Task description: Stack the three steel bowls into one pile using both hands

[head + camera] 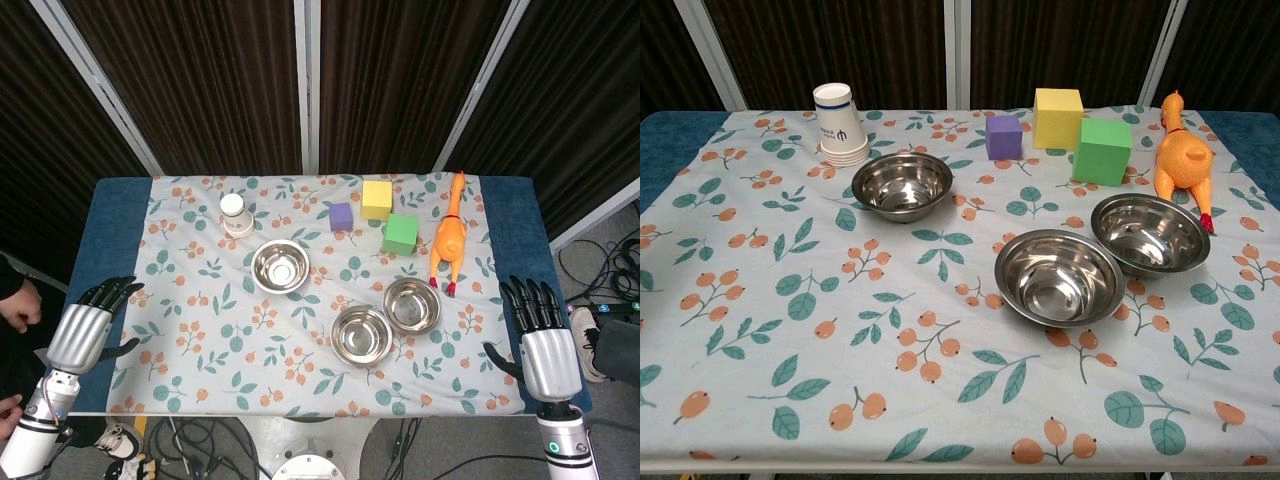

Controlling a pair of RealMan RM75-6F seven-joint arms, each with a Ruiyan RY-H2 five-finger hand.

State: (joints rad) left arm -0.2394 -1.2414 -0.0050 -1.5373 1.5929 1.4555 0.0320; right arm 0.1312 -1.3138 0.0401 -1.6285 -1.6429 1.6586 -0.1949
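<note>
Head view shows the worktop [120, 215] under a floral cloth, with three steel bowls sitting separately on it, none stacked. One bowl [280, 266] stands left of the middle, toward the far edge, just in front of a stack of white paper cups [236, 214]. The second bowl [361, 335] sits nearer the front edge, right of centre, and the third bowl [412, 305] lies just beside it toward the right edge, their rims touching or nearly so. Along the far edge stand a purple cube [340, 216], a yellow cube [377, 199] and a green cube [400, 234], with an orange rubber chicken [449, 235] lying beside them toward the right edge. The left hand [88, 327] hovers off the front left corner, its fingers [112, 291] spread apart and holding nothing. The right hand [540, 335] sits at the front right corner, fingers [527, 295] likewise extended and empty, well apart from the nearest bowl. Chest view shows the same bowls upright and empty; neither hand appears there.
</note>
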